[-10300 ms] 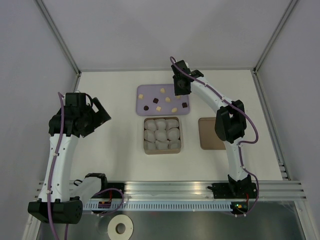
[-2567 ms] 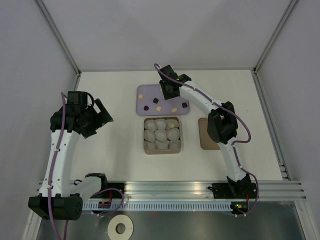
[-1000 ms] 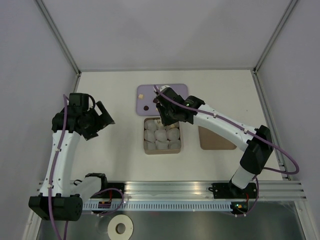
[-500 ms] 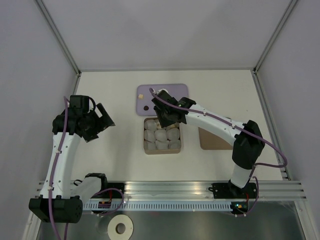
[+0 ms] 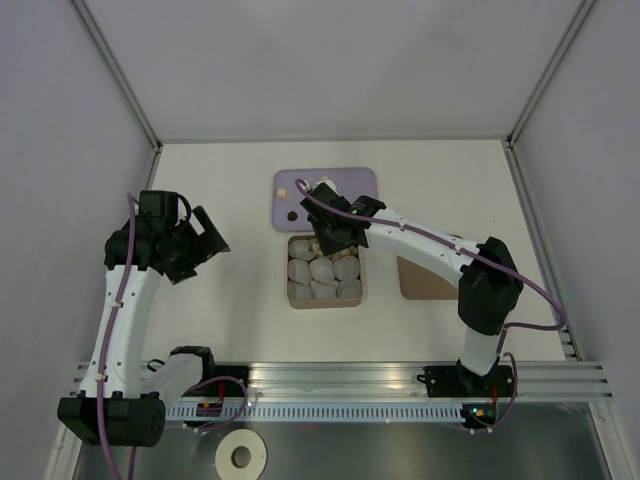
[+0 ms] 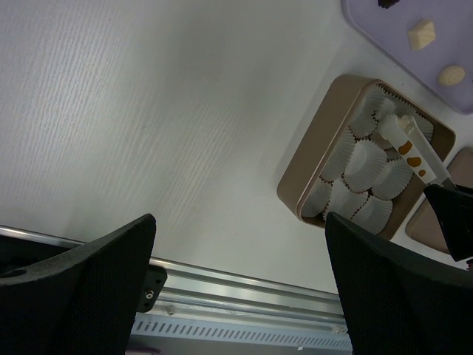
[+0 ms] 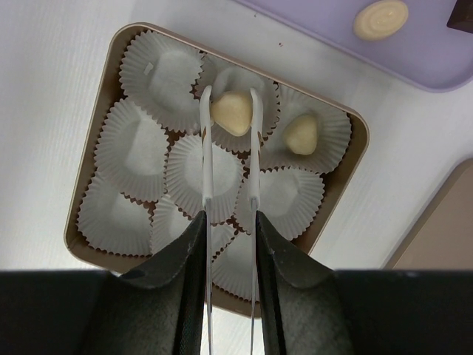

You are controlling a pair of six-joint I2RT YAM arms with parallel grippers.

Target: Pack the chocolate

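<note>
Bright even light, edges perhaps soft

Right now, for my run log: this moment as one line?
right gripper: shut on cream chocolate, at paper cup in box | second cream piece: in neighbouring cup | left gripper: open, empty

Right pincer positioned over far row of box. Left pincer spread wide, well apart at left. Tray holds cream chocolate and dark chocolate. Lid beside box, partly hidden by right arm.
</note>
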